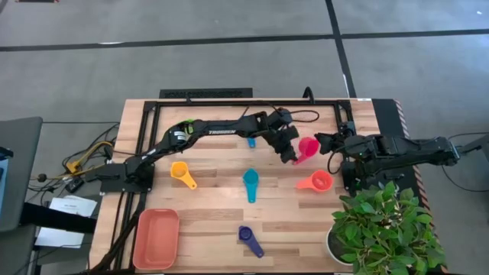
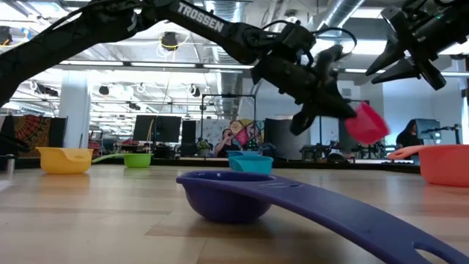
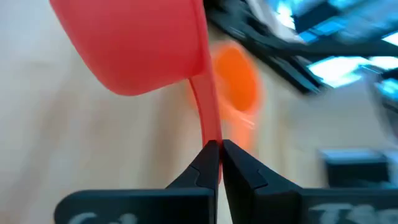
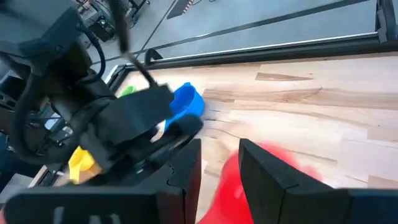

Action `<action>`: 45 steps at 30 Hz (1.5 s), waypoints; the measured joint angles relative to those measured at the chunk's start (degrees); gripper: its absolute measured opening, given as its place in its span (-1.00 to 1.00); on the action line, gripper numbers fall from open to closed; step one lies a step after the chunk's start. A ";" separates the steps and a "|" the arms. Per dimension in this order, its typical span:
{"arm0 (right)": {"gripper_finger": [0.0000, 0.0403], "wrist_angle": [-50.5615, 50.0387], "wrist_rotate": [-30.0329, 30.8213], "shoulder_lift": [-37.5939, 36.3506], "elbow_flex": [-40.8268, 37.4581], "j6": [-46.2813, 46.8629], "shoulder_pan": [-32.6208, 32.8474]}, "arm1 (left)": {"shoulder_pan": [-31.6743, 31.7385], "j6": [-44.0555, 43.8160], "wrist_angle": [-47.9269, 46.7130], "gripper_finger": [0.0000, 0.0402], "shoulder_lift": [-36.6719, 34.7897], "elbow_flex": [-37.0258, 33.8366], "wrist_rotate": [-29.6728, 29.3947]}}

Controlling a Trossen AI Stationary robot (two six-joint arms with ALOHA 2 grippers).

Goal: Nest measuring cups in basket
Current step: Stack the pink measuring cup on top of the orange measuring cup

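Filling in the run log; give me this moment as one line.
left gripper: shut on pink cup handle, lifted | right gripper: open beside it | basket: holds no cup

Pink cup (image 1: 308,147), coral cup (image 1: 321,180), teal cup (image 1: 250,178), salmon-orange basket (image 1: 140,238).

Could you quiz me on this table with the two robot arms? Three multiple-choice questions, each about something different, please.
1. Where is the shallow salmon-orange plastic basket?
A. at a table corner on the left arm's side, nothing in it
B. under the potted plant
C. held up by the right arm

2. What colour is the small plastic measuring cup held in the air?
A. yellow
B. pink
C. purple

3. How is the left gripper?
A. wide open above the cup
B. shut on the cup's handle
C. resting on the table

Answers: 1 A, the high view shows it alone at that corner. 2 B, it hangs pink between the arms. 3 B, the left wrist view shows the fingers pinched on the thin handle.
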 joint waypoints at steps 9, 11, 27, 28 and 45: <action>-0.34 0.09 1.92 -0.11 0.00 -0.02 0.00 | -4.50 -1.19 2.91 -1.00 -0.05 0.00 12.88; -0.35 0.77 1.95 -0.11 0.00 0.00 0.01 | -5.53 -1.16 5.28 -1.00 -0.05 0.00 12.81; -0.34 4.28 0.98 -0.09 0.00 1.55 1.53 | -8.42 -7.54 16.62 -1.00 3.43 -0.09 8.78; -0.35 4.27 1.00 -0.09 0.00 1.57 1.85 | -8.37 -7.20 16.60 -1.00 3.43 -0.09 8.36; -0.34 4.04 1.14 -0.11 0.00 -0.24 2.54 | -7.28 -13.84 23.61 -1.00 7.71 0.28 7.73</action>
